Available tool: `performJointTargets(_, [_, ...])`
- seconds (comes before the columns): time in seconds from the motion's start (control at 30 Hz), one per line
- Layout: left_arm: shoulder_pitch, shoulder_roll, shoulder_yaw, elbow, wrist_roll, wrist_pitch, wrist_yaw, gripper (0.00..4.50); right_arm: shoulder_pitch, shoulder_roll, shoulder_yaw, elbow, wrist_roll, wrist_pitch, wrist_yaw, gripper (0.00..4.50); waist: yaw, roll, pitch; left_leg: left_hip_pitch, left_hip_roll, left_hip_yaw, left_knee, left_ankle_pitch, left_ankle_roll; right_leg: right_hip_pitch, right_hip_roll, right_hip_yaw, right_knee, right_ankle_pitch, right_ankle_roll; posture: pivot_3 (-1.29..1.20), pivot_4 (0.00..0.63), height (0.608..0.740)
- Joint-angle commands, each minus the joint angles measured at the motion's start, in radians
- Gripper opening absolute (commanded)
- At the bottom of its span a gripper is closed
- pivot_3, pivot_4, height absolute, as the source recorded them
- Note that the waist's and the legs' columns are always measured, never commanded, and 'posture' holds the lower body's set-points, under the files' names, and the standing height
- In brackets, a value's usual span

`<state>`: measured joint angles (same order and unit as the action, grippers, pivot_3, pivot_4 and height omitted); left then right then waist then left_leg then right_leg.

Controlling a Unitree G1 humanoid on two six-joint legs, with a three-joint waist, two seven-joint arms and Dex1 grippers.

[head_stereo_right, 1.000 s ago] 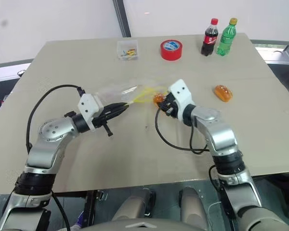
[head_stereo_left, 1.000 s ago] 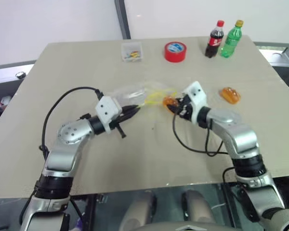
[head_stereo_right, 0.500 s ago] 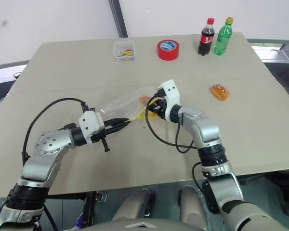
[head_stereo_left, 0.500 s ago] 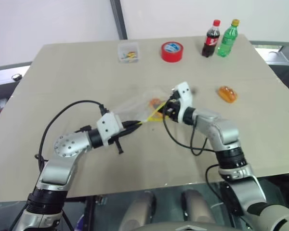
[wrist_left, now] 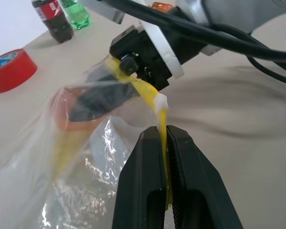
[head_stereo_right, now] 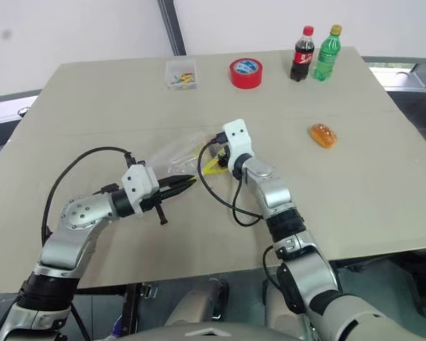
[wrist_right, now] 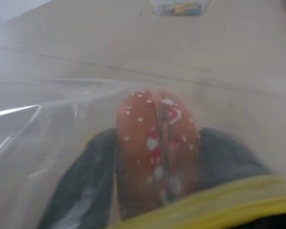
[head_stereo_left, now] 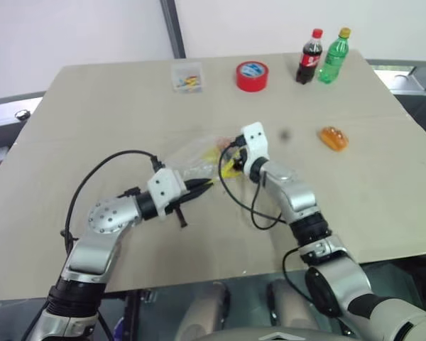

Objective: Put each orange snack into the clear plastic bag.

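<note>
The left gripper (wrist_left: 164, 157) is clamped on the yellow seal strip (wrist_left: 155, 107) of the clear plastic bag (head_stereo_left: 192, 158), holding its mouth towards the right gripper (head_stereo_left: 231, 153). That gripper is pushed inside the mouth, fingers spread either side of one orange snack (wrist_right: 157, 152), whose long axis runs along them. The other orange snack (head_stereo_left: 334, 138) lies farther right, nearer the right arm; no labels are legible.
</note>
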<state>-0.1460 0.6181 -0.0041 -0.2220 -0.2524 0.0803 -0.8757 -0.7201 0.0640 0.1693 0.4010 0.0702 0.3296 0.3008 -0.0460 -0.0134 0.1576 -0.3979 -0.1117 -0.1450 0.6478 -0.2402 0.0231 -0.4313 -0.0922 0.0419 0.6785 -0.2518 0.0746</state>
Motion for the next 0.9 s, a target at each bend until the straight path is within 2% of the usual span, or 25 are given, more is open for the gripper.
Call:
performJointTargets(0.03, [-0.021,-0.016,0.046,-0.015,-0.005,0.027,0.067,0.0,0.041,-0.038,0.033,-0.141,0.001,-0.018,0.074,3.84,0.0,0.0,0.0,0.0,0.0,0.0,0.0,0.0,0.0,0.0,0.0,0.0,0.0,0.0,0.0,0.0,0.15,0.74])
performJointTargets(0.17, [-0.06,-0.035,0.047,0.027,0.039,0.054,0.152,0.0,0.114,-0.102,0.036,-0.318,0.056,0.054,0.168,3.84,0.004,0.0,0.0,0.0,0.0,0.0,0.0,0.0,0.0,0.0,0.0,0.0,0.0,0.0,0.0,0.0,0.15,0.74])
performJointTargets(0.4, [-0.143,-0.07,0.041,0.106,0.093,0.066,0.238,0.0,0.192,-0.226,-0.009,-0.564,0.105,0.142,0.223,3.84,0.005,0.0,0.0,0.0,0.0,-0.001,0.001,0.0,0.0,0.0,0.0,-0.001,0.0,0.0,0.0,0.0,0.15,0.74])
performJointTargets(0.43, [-0.153,-0.073,0.038,0.112,0.094,0.067,0.241,0.0,0.197,-0.253,-0.035,-0.582,0.108,0.146,0.224,4.25,0.002,-0.001,0.0,0.0,0.0,0.0,0.001,0.0,0.0,0.001,0.0,-0.001,0.0,0.0,0.0,0.0,0.15,0.74])
performJointTargets(0.5, [-0.166,-0.078,0.038,0.118,0.094,0.068,0.242,0.0,0.205,-0.303,-0.072,-0.601,0.091,0.144,0.208,4.45,0.008,-0.001,0.0,0.0,0.0,0.0,0.001,0.0,0.0,0.0,0.0,0.0,0.0,0.0,0.0,0.0,0.15,0.74])
performJointTargets(0.7, [-0.183,-0.098,0.032,0.118,0.097,0.069,0.248,0.0,0.17,-0.484,-0.234,-0.319,-0.064,0.059,-0.015,4.45,0.019,-0.001,0.0,-0.001,-0.002,0.0,0.001,0.0,0.0,0.002,-0.002,-0.001,-0.001,0.0,0.0,0.0,0.15,0.74])
performJointTargets(0.9, [-0.18,-0.108,0.018,0.114,0.103,0.069,0.242,0.0,0.073,-0.507,-0.315,0.087,-0.04,-0.085,-0.034,4.45,0.002,-0.001,0.0,0.001,0.0,0.003,0.0,0.0,0.0,0.002,0.0,0.002,0.0,0.0,0.0,0.0,0.15,0.74])
